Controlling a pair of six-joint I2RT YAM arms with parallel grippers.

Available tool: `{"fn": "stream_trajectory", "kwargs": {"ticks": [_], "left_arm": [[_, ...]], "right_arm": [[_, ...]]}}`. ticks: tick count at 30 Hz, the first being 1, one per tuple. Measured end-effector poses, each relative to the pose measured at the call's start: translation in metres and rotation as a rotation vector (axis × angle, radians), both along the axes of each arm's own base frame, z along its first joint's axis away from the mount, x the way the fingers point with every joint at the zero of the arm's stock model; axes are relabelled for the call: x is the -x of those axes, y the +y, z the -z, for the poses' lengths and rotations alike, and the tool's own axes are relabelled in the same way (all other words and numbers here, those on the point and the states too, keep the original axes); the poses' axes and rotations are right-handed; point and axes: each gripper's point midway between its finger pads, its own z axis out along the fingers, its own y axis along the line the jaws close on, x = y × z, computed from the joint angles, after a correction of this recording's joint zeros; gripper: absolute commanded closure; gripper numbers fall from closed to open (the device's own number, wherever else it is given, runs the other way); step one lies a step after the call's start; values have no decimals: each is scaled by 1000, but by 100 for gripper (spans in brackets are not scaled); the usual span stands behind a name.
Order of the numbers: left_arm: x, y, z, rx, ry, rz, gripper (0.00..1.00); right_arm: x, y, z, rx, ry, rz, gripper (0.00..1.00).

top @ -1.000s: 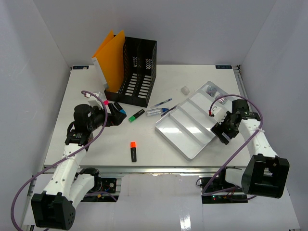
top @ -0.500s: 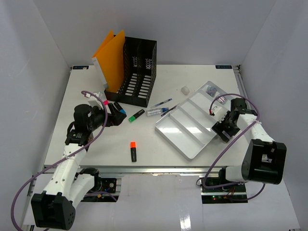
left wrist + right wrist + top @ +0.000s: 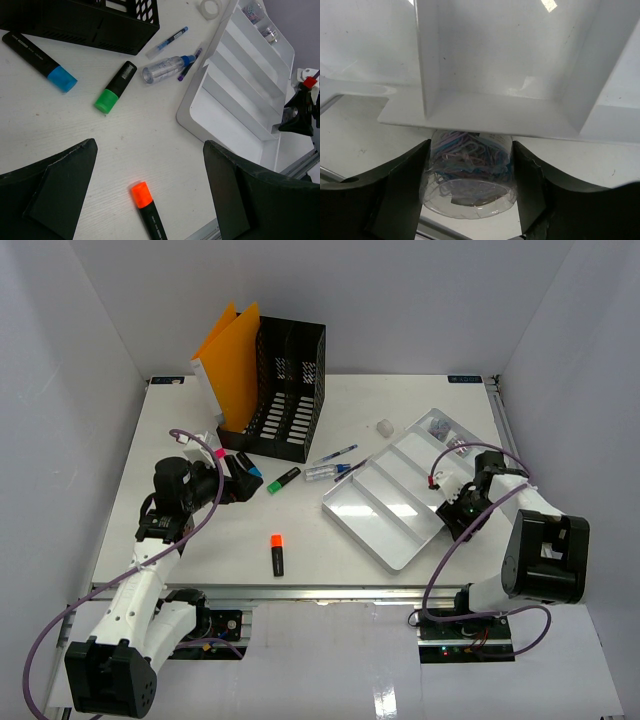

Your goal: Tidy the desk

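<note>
The desk (image 3: 400, 405) is a white tabletop with loose stationery on it. My right gripper (image 3: 470, 187) sits at the near right rim of the white compartmented tray (image 3: 490, 60). Its fingers (image 3: 395, 195) press both sides of a clear jar of coloured paper clips (image 3: 470, 172), which is partly tucked under the tray's lip. In the top view the right gripper (image 3: 462, 508) hides the jar. My left gripper (image 3: 150, 150) hangs open above the desk (image 3: 75, 130), with an orange-capped highlighter (image 3: 145, 205) lying below it.
A green highlighter (image 3: 115, 87), a blue one (image 3: 40, 55), a clear tube (image 3: 167, 67) and pens (image 3: 167, 42) lie near the black file holder (image 3: 285, 385). An orange folder (image 3: 232, 360) leans beside it. A tape roll (image 3: 384, 426) sits behind the tray (image 3: 400, 510).
My right gripper has moved down at the tray's near edge and its jaws have closed in on the paper clip jar. The left arm has not moved.
</note>
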Motion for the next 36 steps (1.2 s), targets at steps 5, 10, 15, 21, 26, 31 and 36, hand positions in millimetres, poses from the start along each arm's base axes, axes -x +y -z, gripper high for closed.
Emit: {"fn": "stream_trajectory", "kwargs": {"ticks": [5, 10, 15, 21, 26, 31, 36], "left_arm": [[0, 0, 0, 0, 0, 0, 2], [0, 0, 1, 0, 2, 1, 2], [0, -1, 3, 1, 10, 5, 2], [0, -1, 4, 1, 15, 7, 2], [0, -1, 5, 1, 18, 7, 2], [-1, -1, 6, 0, 22, 7, 2], [-1, -1, 8, -3, 26, 8, 2]], "right_arm": [[9, 8, -13, -47, -8, -24, 82], [3, 22, -53, -120, -79, -44, 87], [-37, 27, -108, -173, -266, -10, 92], [-88, 22, -114, -218, -381, 185, 92], [-139, 2, -90, -213, -397, 352, 86], [-182, -28, -76, -186, -425, 464, 85], [-203, -58, -66, -168, -441, 543, 68]]}}
